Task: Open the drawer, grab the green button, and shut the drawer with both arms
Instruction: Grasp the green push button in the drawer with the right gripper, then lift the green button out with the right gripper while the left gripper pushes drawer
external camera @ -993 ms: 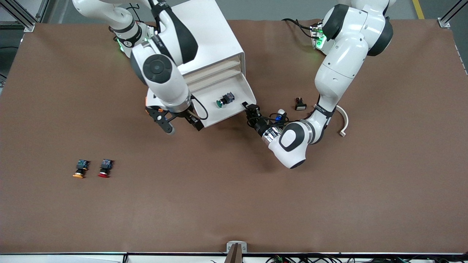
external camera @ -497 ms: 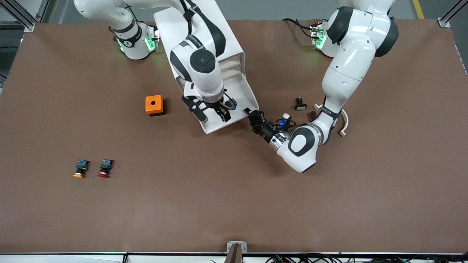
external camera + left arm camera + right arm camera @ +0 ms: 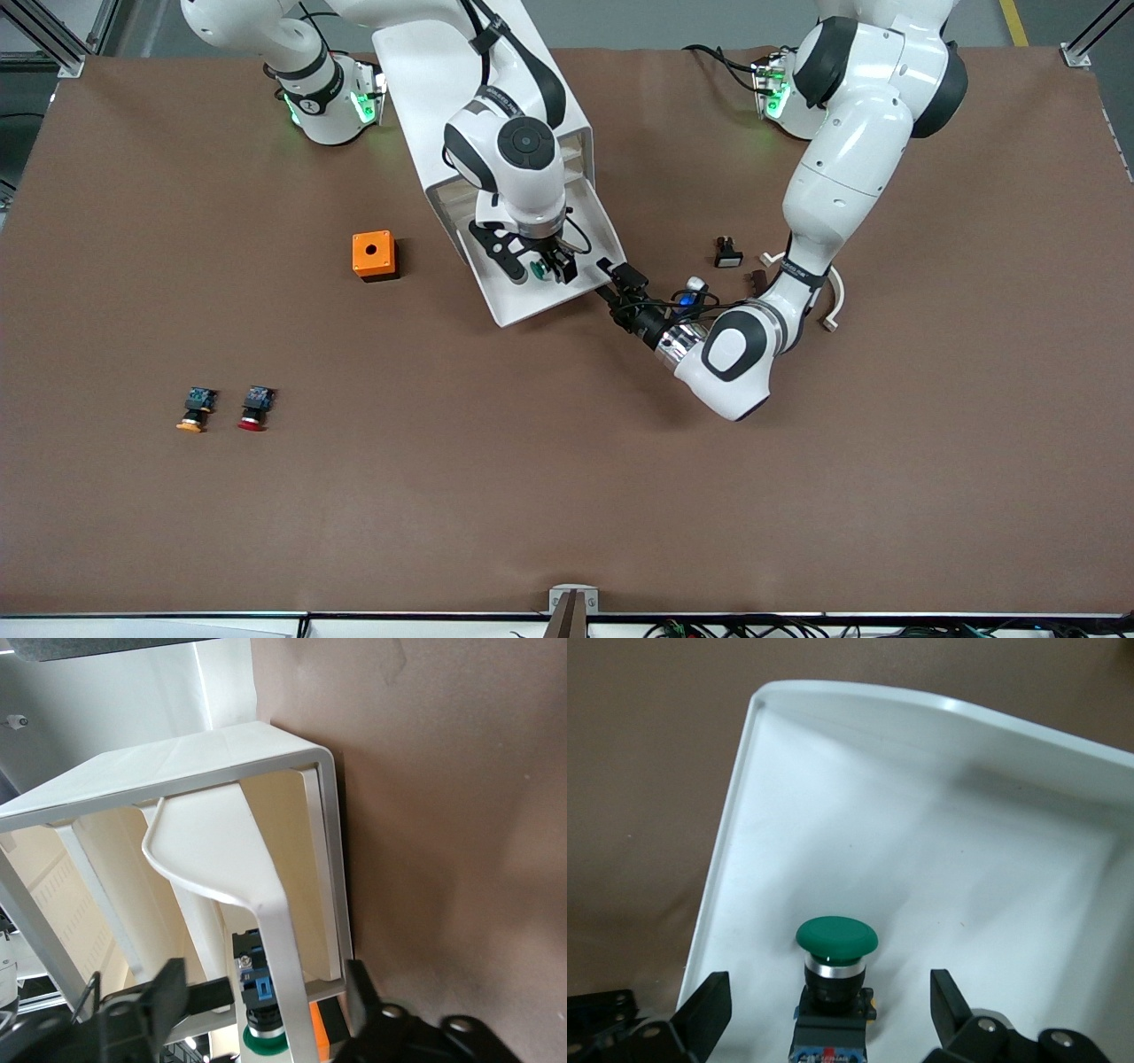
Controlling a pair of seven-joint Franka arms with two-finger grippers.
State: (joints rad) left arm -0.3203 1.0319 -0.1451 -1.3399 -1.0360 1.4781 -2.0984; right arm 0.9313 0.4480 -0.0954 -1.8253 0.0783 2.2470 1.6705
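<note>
Nearest the front camera, an orange-capped button (image 3: 190,409) and a red-capped button (image 3: 254,408) are seen lying side by side on the brown table (image 3: 532,487), well apart from everything else. Farther off, an orange box (image 3: 373,255) with a hole in its top is now exposed beside the cabinet; a second ago it was hidden under the right arm.

At the same depth the drawer (image 3: 532,306) is seen pulled out of the white cabinet (image 3: 425,62). The left gripper (image 3: 614,276) is held at the drawer's corner toward the left arm's end; its fingers (image 3: 168,988), pressed together a second ago, are now spread on either side of the drawer's handle (image 3: 266,904).

The right gripper (image 3: 536,266) has been brought from outside the drawer to directly over the green button (image 3: 835,979), its fingers (image 3: 709,1005) spread wide on either side without touching. The button lies on its side on the drawer floor, its long axis roughly level, green cap pointed toward the drawer's side wall on the right arm's side.

A small black part (image 3: 727,252) and a curved white piece (image 3: 835,301) lie toward the left arm's end.
</note>
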